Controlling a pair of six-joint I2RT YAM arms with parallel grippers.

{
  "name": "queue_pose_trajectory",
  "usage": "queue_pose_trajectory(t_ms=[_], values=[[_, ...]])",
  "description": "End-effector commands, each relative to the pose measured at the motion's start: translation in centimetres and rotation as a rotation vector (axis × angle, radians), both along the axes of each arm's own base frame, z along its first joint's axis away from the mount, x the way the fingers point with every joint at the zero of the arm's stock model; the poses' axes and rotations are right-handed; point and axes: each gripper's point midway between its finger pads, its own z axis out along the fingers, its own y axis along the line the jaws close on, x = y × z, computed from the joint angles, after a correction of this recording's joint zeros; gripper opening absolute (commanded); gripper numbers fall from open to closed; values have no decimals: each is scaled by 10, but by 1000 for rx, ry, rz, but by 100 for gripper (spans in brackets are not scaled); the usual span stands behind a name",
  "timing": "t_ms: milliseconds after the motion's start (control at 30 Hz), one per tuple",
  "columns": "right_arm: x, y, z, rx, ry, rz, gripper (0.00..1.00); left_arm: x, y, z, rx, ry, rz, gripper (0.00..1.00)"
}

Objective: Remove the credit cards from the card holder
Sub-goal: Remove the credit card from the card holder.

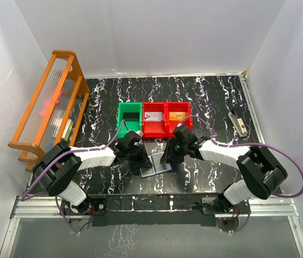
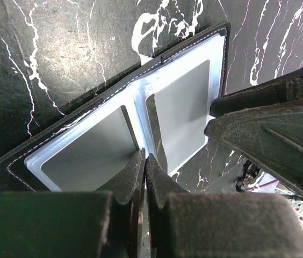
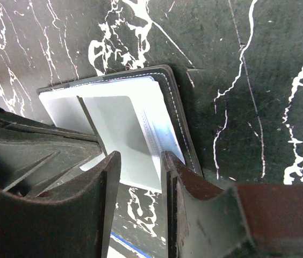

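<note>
The card holder (image 1: pixel 156 165) lies open on the black marbled table between the two grippers, dark outside, with two light-blue inner panels (image 2: pixel 178 102). Its pockets look flat grey; I cannot tell whether a card sits in them. My left gripper (image 2: pixel 145 158) is shut, its tips at the holder's middle fold. My right gripper (image 3: pixel 139 157) is open above the near edge of the holder's right panel (image 3: pixel 124 118), with nothing between its fingers. Two credit cards show in the top view: one flat greyish card (image 1: pixel 152 116) and one orange card (image 1: pixel 175 115), each in a red bin.
A green bin (image 1: pixel 129 115) and two red bins (image 1: pixel 165 128) stand in a row just behind the holder. An orange wooden rack (image 1: pixel 49 102) leans at the far left. A small stapler-like object (image 1: pixel 237 121) lies at the right. White walls enclose the table.
</note>
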Motion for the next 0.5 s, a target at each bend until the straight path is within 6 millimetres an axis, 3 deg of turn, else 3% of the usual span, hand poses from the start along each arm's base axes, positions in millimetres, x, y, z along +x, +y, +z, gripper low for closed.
queue_pose_trajectory(t_ms=[0, 67, 300, 400, 467], values=[[-4, -9, -10, -54, -1, 46, 34, -3, -4, 5, -13, -7, -30, 0], [-6, -7, -13, -45, 15, 64, 33, -1, -7, 6, -20, -4, -31, 0], [-3, -9, -7, -59, -11, 62, 26, 1, -7, 12, -60, -26, 8, 40], [0, -7, -2, -55, -21, 71, 23, 0, -7, 9, -59, -16, 6, 41], [1, -7, 0, -59, -24, 72, 27, -1, -7, 7, -57, -4, 11, 41]])
